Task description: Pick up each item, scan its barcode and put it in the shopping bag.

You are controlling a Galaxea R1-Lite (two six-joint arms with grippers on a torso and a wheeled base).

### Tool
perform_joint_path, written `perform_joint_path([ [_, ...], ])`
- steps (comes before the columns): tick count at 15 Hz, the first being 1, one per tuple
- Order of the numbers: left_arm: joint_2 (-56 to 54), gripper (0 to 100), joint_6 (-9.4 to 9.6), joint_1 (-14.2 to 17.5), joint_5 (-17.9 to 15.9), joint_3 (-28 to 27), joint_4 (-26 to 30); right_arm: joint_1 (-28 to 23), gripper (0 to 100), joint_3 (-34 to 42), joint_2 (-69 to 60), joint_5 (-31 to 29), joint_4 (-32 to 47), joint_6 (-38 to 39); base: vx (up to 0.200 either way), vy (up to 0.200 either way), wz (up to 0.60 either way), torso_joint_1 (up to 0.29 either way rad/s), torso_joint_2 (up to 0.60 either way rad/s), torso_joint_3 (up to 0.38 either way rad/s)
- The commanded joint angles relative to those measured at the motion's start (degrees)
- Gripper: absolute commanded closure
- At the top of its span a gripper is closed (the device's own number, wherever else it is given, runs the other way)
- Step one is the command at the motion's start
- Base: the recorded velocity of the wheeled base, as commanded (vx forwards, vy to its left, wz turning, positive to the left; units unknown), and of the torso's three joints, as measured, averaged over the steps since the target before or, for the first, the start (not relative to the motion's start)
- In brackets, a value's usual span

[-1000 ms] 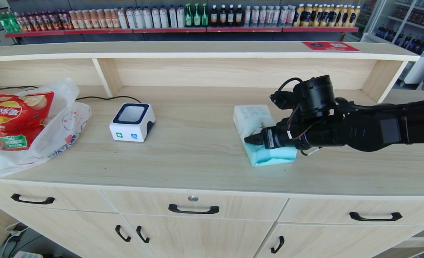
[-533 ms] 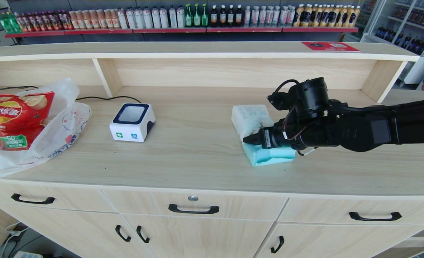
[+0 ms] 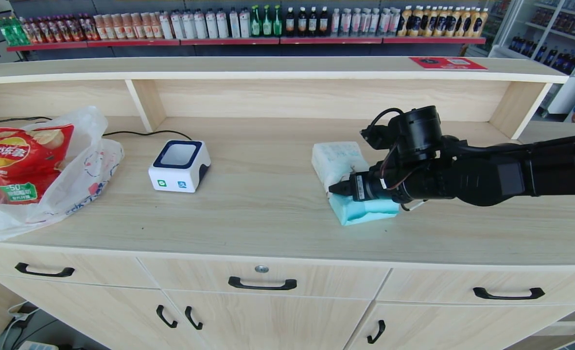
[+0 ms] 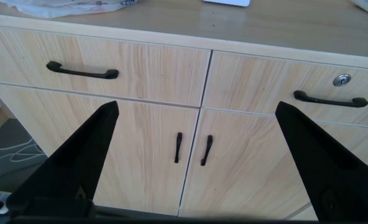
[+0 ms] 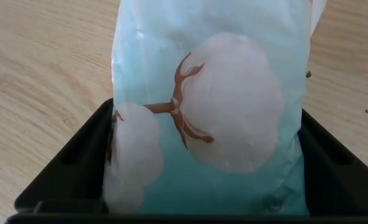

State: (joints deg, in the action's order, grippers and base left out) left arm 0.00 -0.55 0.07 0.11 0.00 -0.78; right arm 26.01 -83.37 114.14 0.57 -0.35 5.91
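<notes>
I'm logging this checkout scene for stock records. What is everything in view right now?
counter: one, light wood
tissue pack: one, teal and white, counter's right side
scanner: one, white and navy, mid-counter
shopping bag: one, clear plastic, counter's left end
chip bag: one, red, inside the shopping bag
bottles: many, mixed colours, back shelf
card: one, red, upper ledge
left gripper: one, black, open, before the cabinet doors
right gripper: one, black, shut on the tissue pack

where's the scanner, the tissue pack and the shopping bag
scanner [image 3: 177, 155] head view, on its top window
tissue pack [image 3: 338, 156] head view, on its white far end
shopping bag [image 3: 89, 160] head view, on its bare plastic side
</notes>
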Motion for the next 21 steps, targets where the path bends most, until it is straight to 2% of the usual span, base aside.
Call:
perform_joint_path([
  [1, 0.0, 0, -0.07, 0.0, 0.1, 0.0, 0.0, 0.0, 100, 0.1, -0.1, 0.0, -0.4, 0.1, 0.0, 0.0, 0.0, 0.0, 0.0, 0.0],
  [8, 0.0, 0, -0.07, 0.0, 0.0, 0.0, 0.0, 0.3, 100, 1.1, -5.6, -0.4, -2.7, 0.2, 0.0, 0.0, 0.0, 0.0, 0.0, 0.0],
  [15, 0.0, 0, -0.07, 0.0, 0.1, 0.0, 0.1, 0.7, 100, 1.3, -9.2, -4.1, -4.2, 0.2, 0.0, 0.0, 0.0, 0.0, 0.0, 0.0],
  [19, 0.0, 0, -0.07, 0.0, 0.1, 0.0, 0.1, 2.3, 100, 5.2, -15.3, -7.9, -5.3, 0.9, 0.0, 0.0, 0.0, 0.0, 0.0, 0.0],
  [21, 0.0, 0, -0.07, 0.0, 0.0, 0.0, 0.1, 2.5, 100, 9.8, -17.7, -8.5, -10.7, 0.9, 0.0, 0.0, 0.0, 0.0, 0.0, 0.0],
])
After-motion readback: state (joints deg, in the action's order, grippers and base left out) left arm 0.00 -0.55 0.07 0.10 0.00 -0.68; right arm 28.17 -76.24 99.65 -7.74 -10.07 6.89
